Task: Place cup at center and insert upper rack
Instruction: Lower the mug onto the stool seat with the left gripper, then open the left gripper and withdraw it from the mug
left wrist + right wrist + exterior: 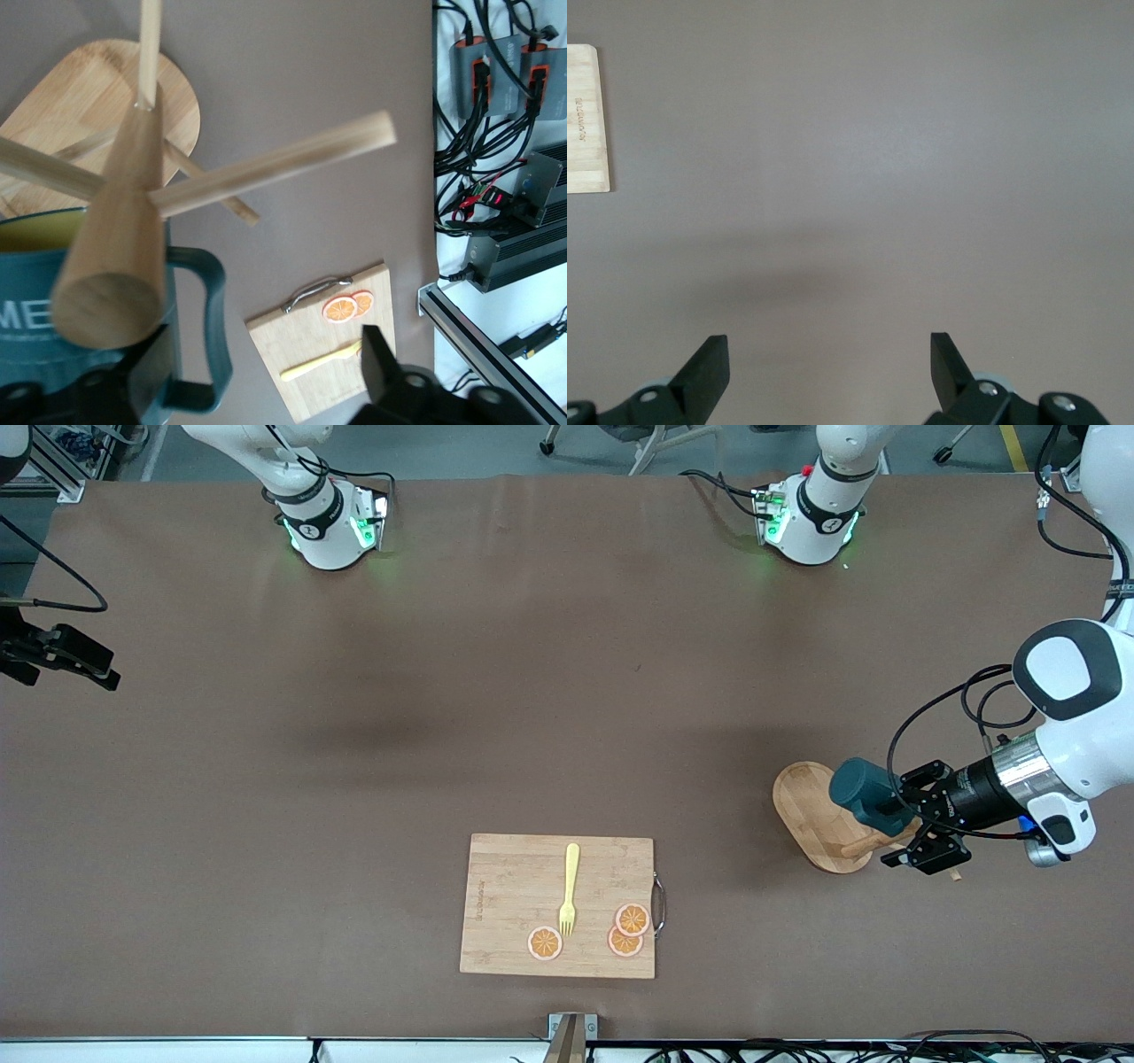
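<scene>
The dark teal cup [861, 786] hangs on the light wooden mug tree [808, 815], which stands on its oval base near the left arm's end of the table. In the left wrist view the tree's post [120, 248] and pegs fill the near field, with the cup [53, 328] beside the post. My left gripper [897, 825] is open over the tree, and the cup's handle [202, 345] lies between its fingers [376, 359], touching neither. My right gripper [102, 675] waits open and empty [828, 363] above bare table at the right arm's end.
A rectangular bamboo cutting board [514, 903] with a metal handle lies near the front camera, mid-table. It carries a yellow fork [569, 890] and three orange slices [545, 943]. Its corner shows in the right wrist view [586, 119]. Cables and power boxes [505, 133] lie past the table edge.
</scene>
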Available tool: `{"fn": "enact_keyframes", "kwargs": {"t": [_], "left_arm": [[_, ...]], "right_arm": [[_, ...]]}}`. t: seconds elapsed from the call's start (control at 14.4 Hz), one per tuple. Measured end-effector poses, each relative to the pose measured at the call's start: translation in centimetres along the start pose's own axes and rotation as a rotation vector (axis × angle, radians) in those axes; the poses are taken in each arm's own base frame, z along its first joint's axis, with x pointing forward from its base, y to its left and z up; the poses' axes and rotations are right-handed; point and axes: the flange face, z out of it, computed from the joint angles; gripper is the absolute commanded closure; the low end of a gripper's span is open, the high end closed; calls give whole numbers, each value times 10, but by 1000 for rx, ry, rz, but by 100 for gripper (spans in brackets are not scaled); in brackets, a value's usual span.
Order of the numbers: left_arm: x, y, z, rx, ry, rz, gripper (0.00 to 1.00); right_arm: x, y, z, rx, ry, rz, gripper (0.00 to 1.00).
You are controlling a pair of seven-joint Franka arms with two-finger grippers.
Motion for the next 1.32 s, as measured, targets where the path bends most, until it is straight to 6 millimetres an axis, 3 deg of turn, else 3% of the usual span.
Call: {"fn": "enact_keyframes", "kwargs": {"t": [0.42,0.69,0.97,1.32], "left_arm": [[-14,9,-2,20,83,99,0],[-30,21,-24,4,147,193,0],[-67,25,-46,86,206,467,0],[-83,3,-76,318,173,839,0]], "right_arm": [[0,-1,0,0,1,-2,0],[0,-2,0,0,1,-4,0],[0,-4,0,0,2,-7,0],[0,-4,0,0,2,-7,0]]}}
